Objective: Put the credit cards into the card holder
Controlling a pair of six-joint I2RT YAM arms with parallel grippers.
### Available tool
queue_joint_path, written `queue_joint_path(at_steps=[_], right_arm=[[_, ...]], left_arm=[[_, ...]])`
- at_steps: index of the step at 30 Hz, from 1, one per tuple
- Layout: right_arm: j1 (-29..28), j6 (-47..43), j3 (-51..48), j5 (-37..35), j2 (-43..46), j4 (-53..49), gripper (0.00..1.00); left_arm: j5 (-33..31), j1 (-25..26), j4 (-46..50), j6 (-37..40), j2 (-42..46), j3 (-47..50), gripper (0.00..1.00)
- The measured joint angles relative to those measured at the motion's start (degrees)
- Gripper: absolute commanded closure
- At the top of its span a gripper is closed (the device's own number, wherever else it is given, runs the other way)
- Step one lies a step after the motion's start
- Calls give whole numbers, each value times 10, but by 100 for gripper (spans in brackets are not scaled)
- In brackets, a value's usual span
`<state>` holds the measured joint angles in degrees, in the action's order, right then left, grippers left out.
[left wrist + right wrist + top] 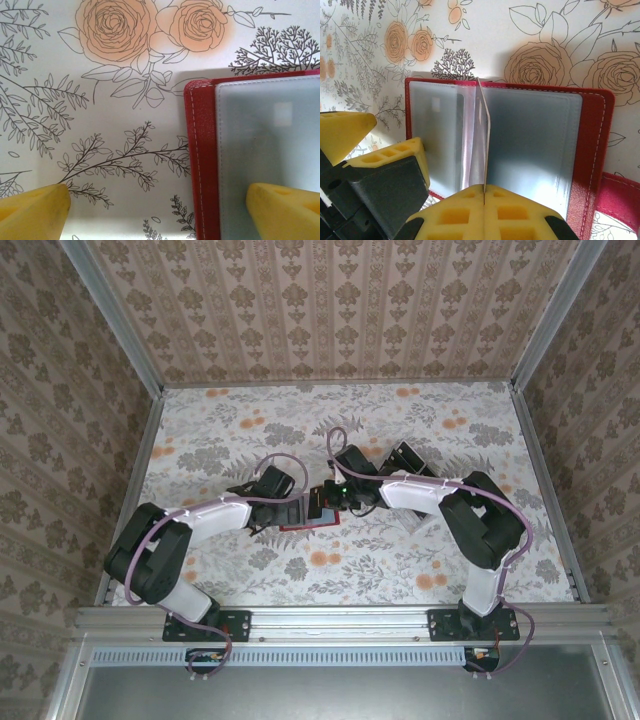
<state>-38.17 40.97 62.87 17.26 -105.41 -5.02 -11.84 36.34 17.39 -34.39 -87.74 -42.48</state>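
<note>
The card holder lies open and flat at the middle of the flowered table, with its red cover down and its clear pockets facing up. The right gripper is closed tight on the edge of one credit card, holding it upright like a turned page. The left gripper is spread wide and holds nothing. One finger is over the holder's pocket at 3 o'clock and the other is over bare table at 9 o'clock.

The card looks thin, stiff and slick, so it is best pinched near its edge. The holder seems light and likely to slide, so pressing down on the cover should steady it. Dark flat shapes at 1 o'clock from the holder are probably the other credit cards. They should be stiff, thin and hard to lift off a flat surface.
</note>
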Motion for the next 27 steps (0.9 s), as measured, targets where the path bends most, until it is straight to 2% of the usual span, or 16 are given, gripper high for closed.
queue_joint_path(at_steps=[10, 27], right_arm=[[17, 27, -38, 58, 0, 85, 100], [23, 41, -54, 70, 13, 114, 100]], left_arm=[[0, 0, -1, -6, 5, 6, 0], [0, 0, -7, -6, 5, 9, 0]])
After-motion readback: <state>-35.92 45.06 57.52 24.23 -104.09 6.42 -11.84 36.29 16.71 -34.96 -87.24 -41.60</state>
